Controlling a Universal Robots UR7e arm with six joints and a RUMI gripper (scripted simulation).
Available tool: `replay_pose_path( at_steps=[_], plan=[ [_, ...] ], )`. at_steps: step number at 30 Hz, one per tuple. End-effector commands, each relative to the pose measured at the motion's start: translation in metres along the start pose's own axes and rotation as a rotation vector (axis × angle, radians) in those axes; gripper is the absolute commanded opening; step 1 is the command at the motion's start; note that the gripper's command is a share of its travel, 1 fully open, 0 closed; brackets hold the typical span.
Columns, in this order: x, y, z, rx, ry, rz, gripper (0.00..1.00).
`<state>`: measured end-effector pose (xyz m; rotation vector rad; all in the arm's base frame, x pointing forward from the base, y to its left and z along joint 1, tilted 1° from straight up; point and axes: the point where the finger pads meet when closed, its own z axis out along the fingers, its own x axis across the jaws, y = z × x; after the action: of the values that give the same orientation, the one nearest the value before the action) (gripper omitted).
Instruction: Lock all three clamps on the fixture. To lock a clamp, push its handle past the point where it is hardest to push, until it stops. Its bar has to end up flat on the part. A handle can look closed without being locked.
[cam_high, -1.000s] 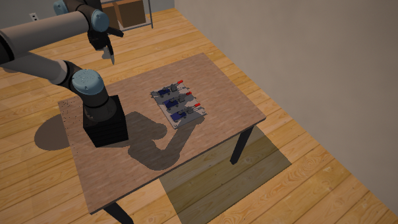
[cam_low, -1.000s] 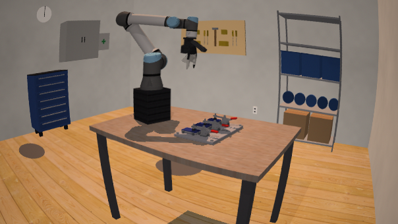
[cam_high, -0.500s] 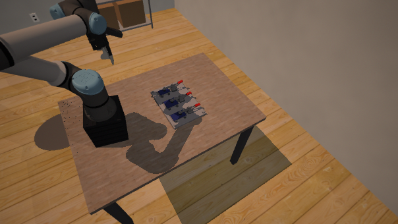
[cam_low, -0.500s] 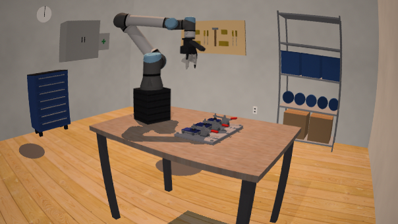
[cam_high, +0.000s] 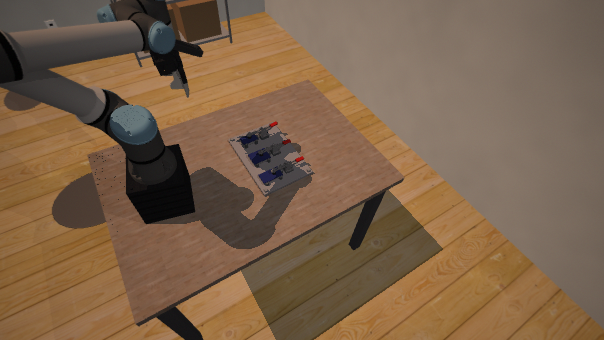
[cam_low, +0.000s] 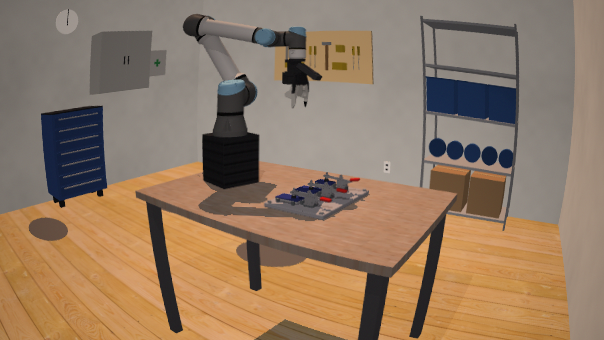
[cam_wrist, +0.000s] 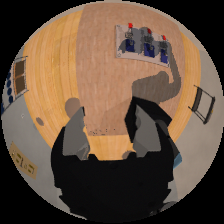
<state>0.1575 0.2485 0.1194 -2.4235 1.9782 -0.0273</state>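
Observation:
A grey fixture plate (cam_high: 271, 161) lies near the middle of the table and carries three toggle clamps with red-tipped handles (cam_high: 273, 123) (cam_high: 286, 142) (cam_high: 299, 159) over blue parts (cam_high: 258, 158). It also shows in the exterior view (cam_low: 317, 199) and at the top of the wrist view (cam_wrist: 145, 44). The handles look low; I cannot tell whether any is locked. My gripper (cam_high: 182, 86) hangs high above the table's far left side, well away from the fixture, fingers pointing down. It is open and empty, as in the exterior view (cam_low: 298, 99) and the wrist view (cam_wrist: 107, 130).
The arm's black base block (cam_high: 160, 187) stands on the table's left side. A shelf rack with boxes (cam_low: 470, 125) stands by the far wall, and a blue drawer cabinet (cam_low: 74, 150) stands at the left. A wall runs along the table's right.

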Motion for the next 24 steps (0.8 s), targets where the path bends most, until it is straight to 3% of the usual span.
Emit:
replay_pose_path(
  at_steps=[1,5,17,22,24],
  plan=[
    [0.002,-0.011,0.002,0.001,0.000,0.000,0.58],
    [0.008,-0.058,0.011,0.001,0.000,0.000,0.58],
    [0.008,-0.058,0.011,0.001,0.000,0.000,0.58],
    [0.014,-0.095,0.018,0.001,0.000,0.000,0.58],
    [0.014,-0.095,0.018,0.001,0.000,0.000,0.58]
  ],
)
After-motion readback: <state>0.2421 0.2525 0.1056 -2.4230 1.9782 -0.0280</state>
